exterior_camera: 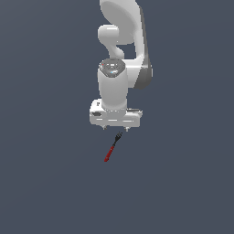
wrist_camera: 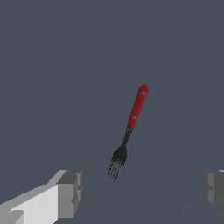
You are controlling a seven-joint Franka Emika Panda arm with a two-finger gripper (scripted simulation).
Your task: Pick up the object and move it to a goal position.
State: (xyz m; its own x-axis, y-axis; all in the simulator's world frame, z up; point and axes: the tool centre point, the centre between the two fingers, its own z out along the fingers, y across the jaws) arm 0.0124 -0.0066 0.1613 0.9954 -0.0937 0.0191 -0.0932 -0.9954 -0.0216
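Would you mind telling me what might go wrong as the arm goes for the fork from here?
1. The fork is thin and lies flat on the floor, so the open claw may close above it and miss.
2. In the wrist view only the pronged head sits near the fingers; the red handle extends away, so a grasp could land off-centre and the fork may pivot or slip.

Bare floor all round the fork (wrist_camera: 129, 131) — nothing blocks the spread claw (wrist_camera: 142, 190).

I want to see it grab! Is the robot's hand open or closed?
Open. In the wrist view the gripper has its fingers far apart, with the fork lying free between them.
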